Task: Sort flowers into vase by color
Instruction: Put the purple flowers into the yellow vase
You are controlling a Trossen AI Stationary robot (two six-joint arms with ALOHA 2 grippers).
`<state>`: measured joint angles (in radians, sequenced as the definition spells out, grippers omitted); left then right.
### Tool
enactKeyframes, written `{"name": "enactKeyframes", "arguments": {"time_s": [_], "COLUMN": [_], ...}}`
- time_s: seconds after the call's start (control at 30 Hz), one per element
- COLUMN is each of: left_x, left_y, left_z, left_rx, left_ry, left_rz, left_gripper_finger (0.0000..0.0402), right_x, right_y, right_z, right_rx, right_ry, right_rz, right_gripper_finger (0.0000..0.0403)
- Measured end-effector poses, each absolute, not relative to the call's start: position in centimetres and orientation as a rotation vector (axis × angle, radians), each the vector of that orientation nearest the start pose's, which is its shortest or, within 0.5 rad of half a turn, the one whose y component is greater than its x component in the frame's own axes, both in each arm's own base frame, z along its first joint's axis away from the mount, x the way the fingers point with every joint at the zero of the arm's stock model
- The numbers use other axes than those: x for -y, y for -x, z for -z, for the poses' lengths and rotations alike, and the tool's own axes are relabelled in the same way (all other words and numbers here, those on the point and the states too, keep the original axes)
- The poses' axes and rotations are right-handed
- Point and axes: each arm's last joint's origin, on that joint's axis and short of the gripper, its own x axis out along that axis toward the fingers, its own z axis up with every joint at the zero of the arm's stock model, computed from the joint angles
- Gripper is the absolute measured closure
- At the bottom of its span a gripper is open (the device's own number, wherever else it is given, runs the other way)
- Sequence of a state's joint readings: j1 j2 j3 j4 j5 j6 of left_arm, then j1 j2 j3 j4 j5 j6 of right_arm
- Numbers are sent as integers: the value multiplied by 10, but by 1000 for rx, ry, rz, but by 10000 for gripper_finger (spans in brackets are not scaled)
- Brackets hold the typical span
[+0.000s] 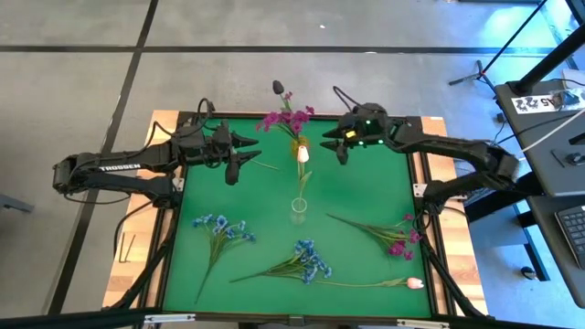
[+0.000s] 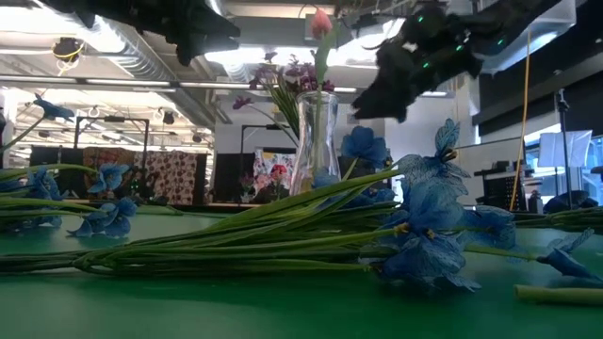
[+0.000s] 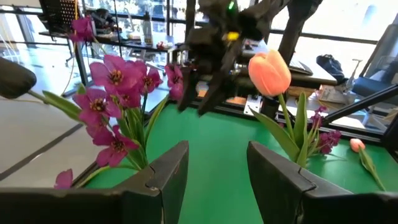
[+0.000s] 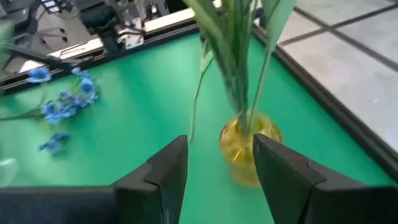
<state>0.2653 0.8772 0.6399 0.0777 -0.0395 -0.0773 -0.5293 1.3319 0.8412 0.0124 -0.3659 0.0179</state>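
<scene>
At the far edge of the green table (image 1: 274, 210), a glass vase (image 2: 316, 141) holds a magenta spray (image 1: 285, 121) and a dark tulip bud (image 1: 278, 88). In the high view the pink tulip's head points toward the far edge; in the low view it stands above the clear vase's mouth. The left gripper (image 1: 239, 152) hangs just left of the vase, its fingers (image 3: 168, 174) spread apart with nothing between them. Its wrist view looks past the magenta blossoms and the pink tulip toward the other arm. The right gripper (image 1: 335, 146) hangs just right of the vase, its fingers (image 4: 168, 171) also apart and empty. Its wrist view looks down on the green stems going into the vase, with the vase base showing just beyond the gap between the fingers.

A second, small clear vase (image 1: 299, 207) stands near the table's middle, holding the pink tulip. The other flowers lie flat on the table. A blue spray (image 1: 219, 230) lies near the left edge and a second blue spray (image 1: 306, 259) lies nearer the front middle. A second magenta spray (image 1: 393, 236) lies toward the right edge. A second pink tulip (image 1: 414, 283) lies at the front right, its stem running toward the nearer blue spray.
</scene>
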Motion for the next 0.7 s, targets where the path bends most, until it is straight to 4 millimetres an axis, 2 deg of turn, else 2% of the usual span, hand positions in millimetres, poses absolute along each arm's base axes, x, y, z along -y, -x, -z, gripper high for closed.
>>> {"name": "enactKeyframes", "arguments": {"time_s": [0.17, 0.3, 0.7], "left_x": [-53, -53, -53], "left_y": [-191, -190, -190], "left_z": [-287, -284, -282], "left_rx": [-196, -232, -240], "left_ry": [111, 129, 156], "left_rz": [-312, -315, -315], "left_gripper_finger": [242, 242, 242], "right_x": [111, 89, 22], "right_y": [-228, -213, -202], "right_z": [-269, -273, -255], "right_rx": [-518, -616, -981], "right_ry": [-260, -291, -435], "right_rz": [121, 80, 7], "right_gripper_finger": [221, 221, 221]}}
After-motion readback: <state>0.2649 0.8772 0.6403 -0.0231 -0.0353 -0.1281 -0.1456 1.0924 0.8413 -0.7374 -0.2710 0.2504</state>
